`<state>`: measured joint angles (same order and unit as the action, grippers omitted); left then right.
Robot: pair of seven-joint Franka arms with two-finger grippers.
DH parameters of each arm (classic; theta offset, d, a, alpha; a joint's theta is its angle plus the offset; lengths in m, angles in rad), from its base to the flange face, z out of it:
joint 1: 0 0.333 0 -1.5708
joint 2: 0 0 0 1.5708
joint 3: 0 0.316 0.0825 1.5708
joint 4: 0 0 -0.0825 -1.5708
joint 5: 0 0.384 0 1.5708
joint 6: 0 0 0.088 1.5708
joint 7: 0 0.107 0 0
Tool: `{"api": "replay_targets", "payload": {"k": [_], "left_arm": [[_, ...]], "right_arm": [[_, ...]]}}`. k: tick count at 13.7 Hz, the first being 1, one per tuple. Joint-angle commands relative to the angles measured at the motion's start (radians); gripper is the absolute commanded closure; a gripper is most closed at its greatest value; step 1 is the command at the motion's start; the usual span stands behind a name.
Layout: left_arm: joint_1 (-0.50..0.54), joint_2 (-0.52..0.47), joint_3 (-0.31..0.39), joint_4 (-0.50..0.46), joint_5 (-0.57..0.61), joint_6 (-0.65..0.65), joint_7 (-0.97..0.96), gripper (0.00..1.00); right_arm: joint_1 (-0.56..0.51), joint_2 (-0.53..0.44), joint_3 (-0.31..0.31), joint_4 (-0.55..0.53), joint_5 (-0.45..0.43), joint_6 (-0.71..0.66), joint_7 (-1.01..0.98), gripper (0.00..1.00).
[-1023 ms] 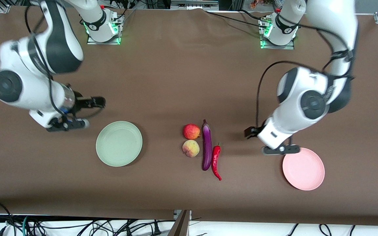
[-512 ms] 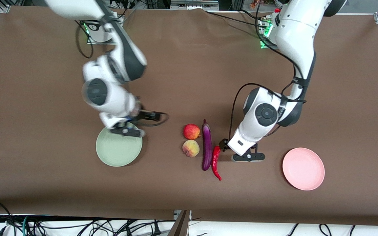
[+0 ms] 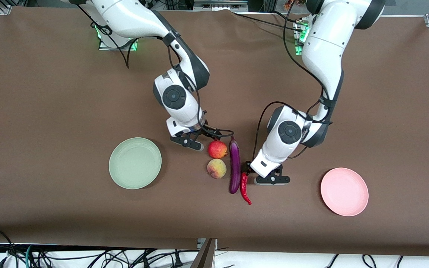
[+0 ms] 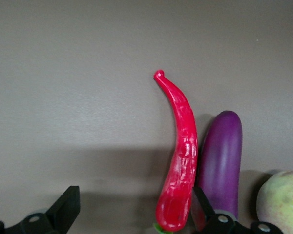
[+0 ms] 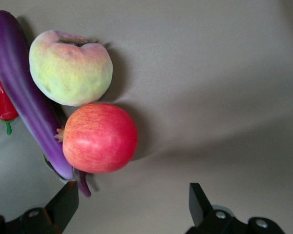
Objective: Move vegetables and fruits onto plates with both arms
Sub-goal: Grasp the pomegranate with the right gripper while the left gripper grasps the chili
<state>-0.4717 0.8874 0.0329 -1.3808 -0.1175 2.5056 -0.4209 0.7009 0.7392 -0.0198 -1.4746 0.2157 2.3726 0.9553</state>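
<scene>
Brown worktop (image 3: 50,93) shows both plates bare, so you're at the reach: left pincer (image 4: 132,214) gapes empty around the chili pepper (image 3: 245,185), right pincer (image 5: 132,204) gapes empty beside the apple (image 3: 217,149); lower, then close.

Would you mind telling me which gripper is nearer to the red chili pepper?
Left. The left gripper is open right at the chili pepper, its jaws either side of the stem end. The right gripper is open beside the red apple, with the eggplant beyond.
</scene>
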Motion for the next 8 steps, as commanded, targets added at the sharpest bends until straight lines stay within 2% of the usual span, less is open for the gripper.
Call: {"api": "replay_targets", "payload": {"k": [1, 5, 6, 8], "left_arm": [[-0.030, 0.065, 0.015, 0.058, -0.014, 0.044, 0.001, 0.00], [-0.030, 0.079, 0.015, 0.057, -0.013, 0.047, 0.013, 0.00], [-0.028, 0.084, 0.015, 0.057, -0.011, 0.048, 0.017, 0.03], [-0.025, 0.091, 0.015, 0.057, -0.010, 0.065, 0.019, 0.27]], "right_arm": [[0.028, 0.055, -0.011, 0.025, -0.006, 0.071, 0.078, 0.00], [0.048, 0.114, -0.012, 0.028, -0.004, 0.181, 0.112, 0.00], [0.051, 0.124, -0.012, 0.028, -0.004, 0.203, 0.135, 0.00], [0.052, 0.123, -0.012, 0.028, -0.005, 0.214, 0.164, 0.00]]}}
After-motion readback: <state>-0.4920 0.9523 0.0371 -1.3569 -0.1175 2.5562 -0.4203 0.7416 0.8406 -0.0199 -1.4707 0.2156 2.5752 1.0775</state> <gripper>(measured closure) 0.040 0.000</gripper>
